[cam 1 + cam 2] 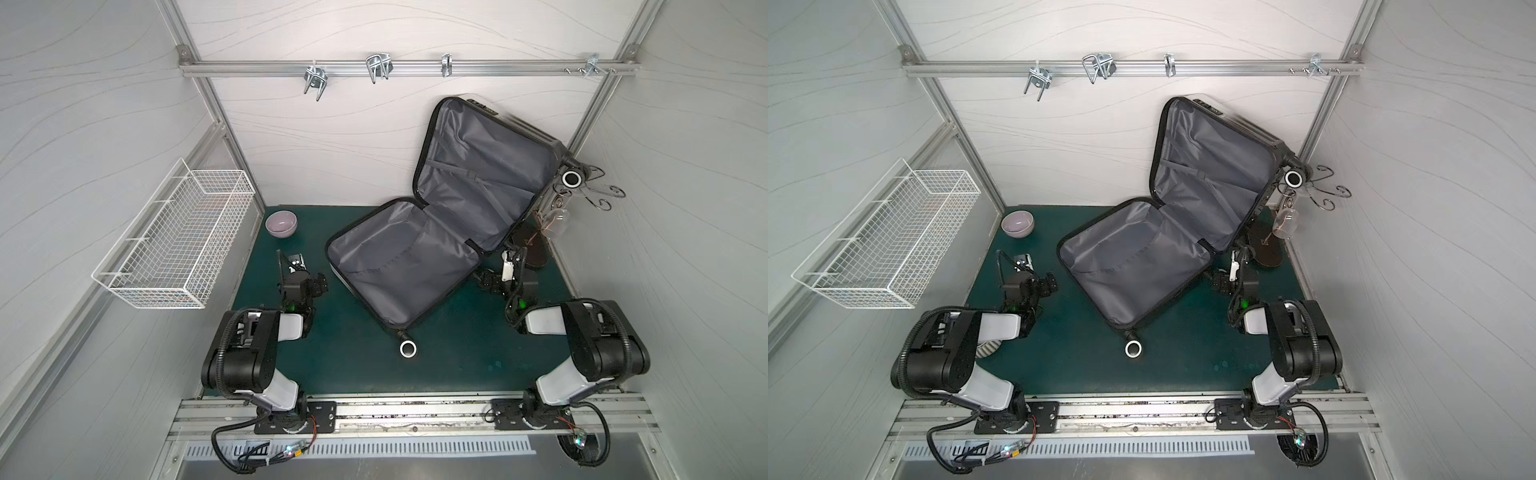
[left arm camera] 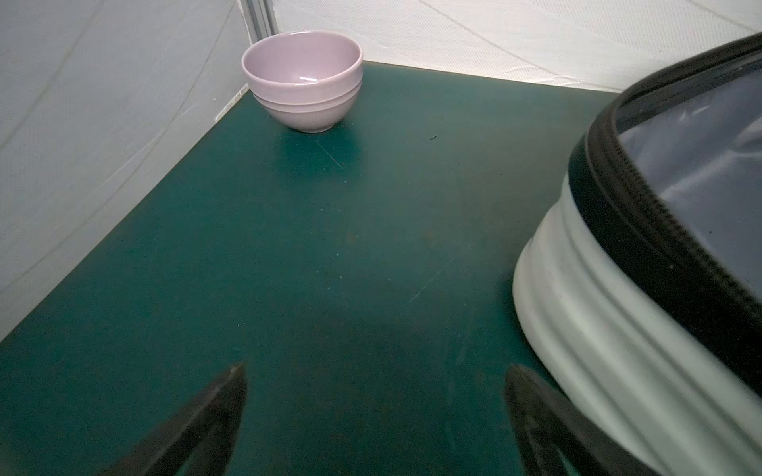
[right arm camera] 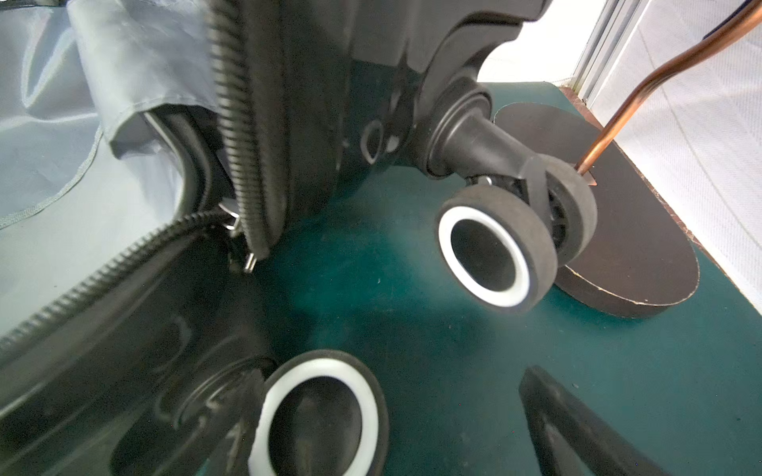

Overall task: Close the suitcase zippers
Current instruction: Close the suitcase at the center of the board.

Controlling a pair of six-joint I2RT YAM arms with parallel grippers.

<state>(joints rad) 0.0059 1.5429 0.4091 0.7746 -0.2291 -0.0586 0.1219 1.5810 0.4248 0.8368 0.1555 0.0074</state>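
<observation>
— Which step is this?
— Barely the start: the suitcase (image 1: 409, 266) lies open on the worktop (image 1: 457, 357), lid tilted up towards the back wall, the zippers (image 3: 233, 136) undone. The left arm (image 1: 249, 345) and right arm (image 1: 598, 336) flank it, jaws apart, empty.
— Next?
— Likely swinging the lid down before chasing any pull

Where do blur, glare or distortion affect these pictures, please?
Right wrist view: the near wheel and the zippers are fairly sharp. Left wrist view: the bowl is sharp, with a small glare spot inside; the left gripper shows dark, soft fingertips. Both top views: evenly lit, the suitcase sharp, the frame uprights splayed by the wide lens.
</observation>
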